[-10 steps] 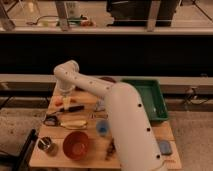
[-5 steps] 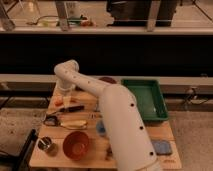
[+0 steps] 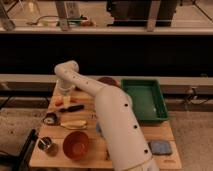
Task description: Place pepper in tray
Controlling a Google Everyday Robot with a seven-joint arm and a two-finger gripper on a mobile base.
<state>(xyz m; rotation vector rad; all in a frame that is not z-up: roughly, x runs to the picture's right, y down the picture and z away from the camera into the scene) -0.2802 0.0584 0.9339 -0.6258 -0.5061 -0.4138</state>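
Fingers on the gripper (image 3: 63, 91) are spread wide, though not fully, w/ nothing in them. They hang just above the pepper (image 3: 60, 102) at the left-rear corner of the worktop (image 3: 165, 131).

Change over the last sec is small. The upper arm has swung slightly, but the gripper end stays over the same spot and the pepper hasn't budged.

You're prob. still lining up, so no grasp yet. The carry to the tray (image 3: 162, 107), well apart on the right side, is all still to do.

Nearby are a black-handled tool (image 3: 75, 107), a pale yellow item (image 3: 74, 125) and an orange-red bowl (image 3: 76, 145).

No brands, labels or other text can be read.
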